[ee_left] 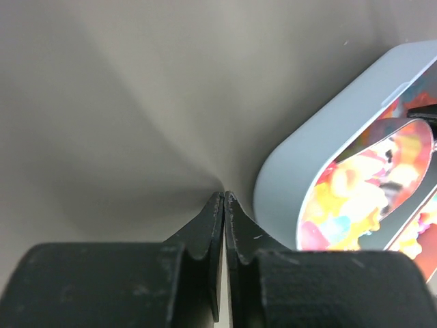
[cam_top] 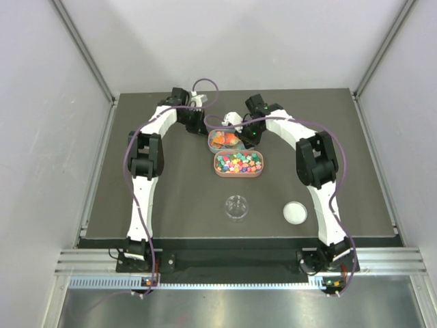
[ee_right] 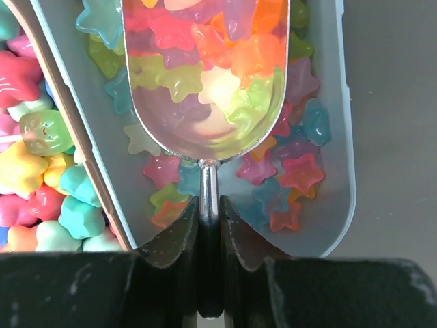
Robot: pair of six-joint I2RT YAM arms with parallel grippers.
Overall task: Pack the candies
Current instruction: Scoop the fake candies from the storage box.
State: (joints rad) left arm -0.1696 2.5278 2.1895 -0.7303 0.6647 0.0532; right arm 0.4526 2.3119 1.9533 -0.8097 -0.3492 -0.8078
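Mixed-colour candies [cam_top: 238,162] fill a brown-rimmed oval tray [cam_top: 217,171]. Right behind it, a pale blue oval tray [cam_top: 211,141] holds star-shaped candies [ee_right: 300,171]. My right gripper [ee_right: 209,205] is over this tray, shut on the thin handle of a metal scoop [ee_right: 205,116]. The scoop's bowl carries a heap of star candies [ee_right: 205,41]. My left gripper [ee_left: 224,198] is shut with nothing in it, its tips low beside the pale tray's outer wall [ee_left: 307,157]. A small clear jar [cam_top: 237,206] stands nearer the arms' bases, open.
A white round lid [cam_top: 295,212] lies to the right of the jar. The brown-rimmed tray's edge [ee_right: 75,130] runs close along the near side of the scoop. Grey walls enclose the dark table [cam_top: 164,198].
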